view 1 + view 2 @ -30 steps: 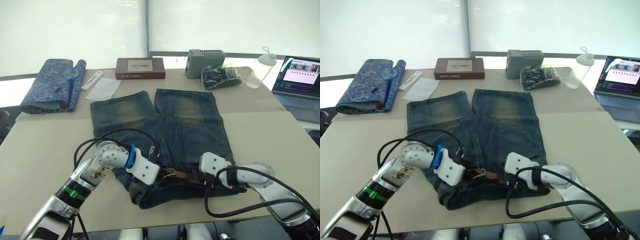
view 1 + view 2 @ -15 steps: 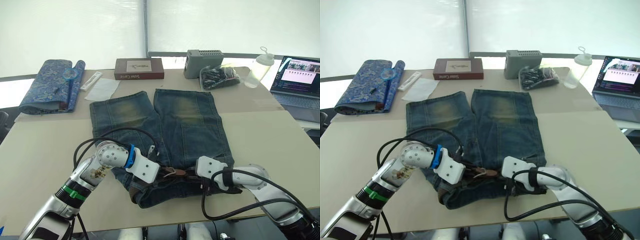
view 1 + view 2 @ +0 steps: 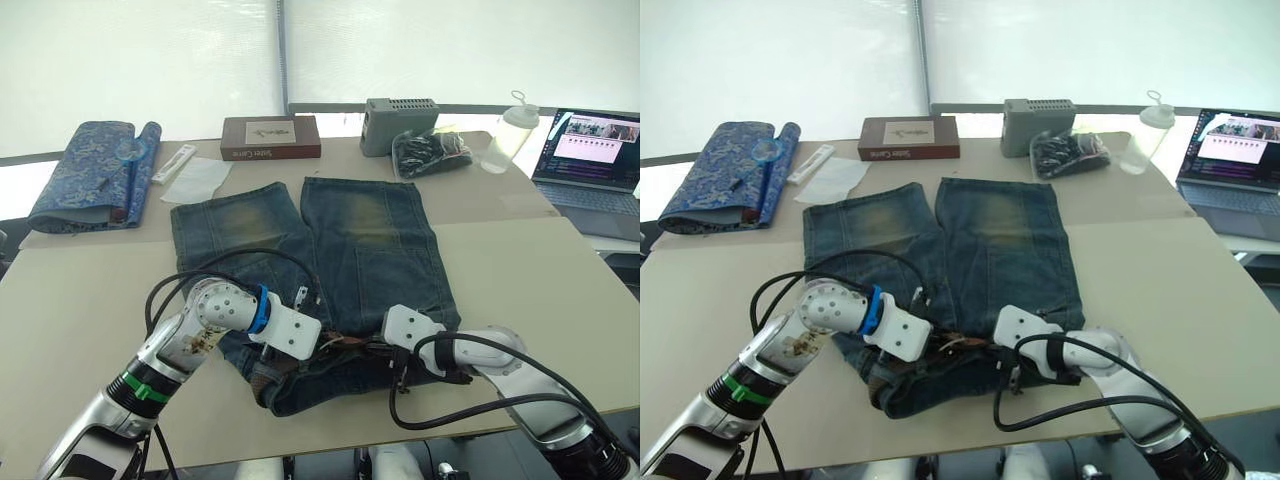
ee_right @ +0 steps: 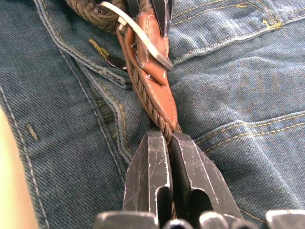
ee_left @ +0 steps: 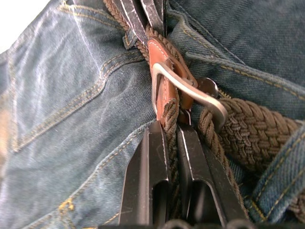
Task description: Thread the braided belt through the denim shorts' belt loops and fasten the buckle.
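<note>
Currently your left gripper (image 5: 170, 138) pinches the braided belt (image 5: 248, 129) beside the buckle (image 5: 190, 90); right gripper (image 4: 167, 138) pinches belt too, apparently the tip end, on denim shorts (image 3: 370, 240).

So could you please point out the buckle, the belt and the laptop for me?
buckle (image 5: 190, 90), left wrist view, on the silver frame bar.
belt (image 5: 248, 129), left wrist view, on the braided strap.
laptop (image 3: 597, 140), left eye view, on its lit screen.
</note>
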`<action>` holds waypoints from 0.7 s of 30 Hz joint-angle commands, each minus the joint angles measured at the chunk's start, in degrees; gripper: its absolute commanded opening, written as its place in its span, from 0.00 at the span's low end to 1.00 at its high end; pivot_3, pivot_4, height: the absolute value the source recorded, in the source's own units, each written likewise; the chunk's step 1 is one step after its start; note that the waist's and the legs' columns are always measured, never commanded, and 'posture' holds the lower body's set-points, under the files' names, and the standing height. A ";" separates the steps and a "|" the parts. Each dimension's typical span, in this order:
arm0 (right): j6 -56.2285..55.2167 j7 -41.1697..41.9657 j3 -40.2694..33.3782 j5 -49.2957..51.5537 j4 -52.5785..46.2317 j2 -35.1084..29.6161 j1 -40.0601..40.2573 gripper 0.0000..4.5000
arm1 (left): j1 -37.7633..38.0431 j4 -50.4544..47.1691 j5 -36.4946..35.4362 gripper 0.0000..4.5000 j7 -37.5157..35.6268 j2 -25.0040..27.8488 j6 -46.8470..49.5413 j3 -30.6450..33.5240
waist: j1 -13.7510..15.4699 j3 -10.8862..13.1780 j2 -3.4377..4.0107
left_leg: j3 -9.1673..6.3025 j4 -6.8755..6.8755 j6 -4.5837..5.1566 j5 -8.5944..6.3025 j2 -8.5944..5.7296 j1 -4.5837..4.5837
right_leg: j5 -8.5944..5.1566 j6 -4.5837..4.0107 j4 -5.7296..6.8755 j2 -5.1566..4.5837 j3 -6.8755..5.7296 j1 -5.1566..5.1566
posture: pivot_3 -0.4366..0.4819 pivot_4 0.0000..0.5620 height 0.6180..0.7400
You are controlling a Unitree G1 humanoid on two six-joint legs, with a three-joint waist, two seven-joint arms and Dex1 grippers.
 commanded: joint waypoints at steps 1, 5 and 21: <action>-0.64 1.47 0.26 4.04 -5.44 1.66 -1.74 0.01 | 0.90 -1.30 -2.09 0.00 -1.72 -0.23 1.69 -1.59 | -0.04 0.00 0.00 | -0.01 0.00 0.00 0.00 0.00 0.00 | 0.00 0.00 0.00 0.00 0.00 0.00 | 0.48 0.27 0.74; 1.00 3.01 -0.58 6.97 -6.39 2.08 -2.41 0.01 | 0.36 -2.38 -4.65 0.00 -3.88 0.03 7.57 -1.21 | -0.12 0.00 0.00 | -0.02 0.00 0.00 0.00 0.00 0.00 | 0.00 0.00 0.00 0.01 0.00 -0.01 | 0.48 0.27 0.74; 1.02 4.99 0.01 10.00 -4.07 3.16 -4.66 0.01 | -1.99 -3.81 -7.14 0.00 -2.65 -5.14 21.19 -2.56 | -0.06 0.01 -0.02 | -0.06 0.00 0.02 0.01 -0.05 -0.01 | 0.00 0.00 0.01 0.01 0.00 0.01 | 0.48 0.27 0.74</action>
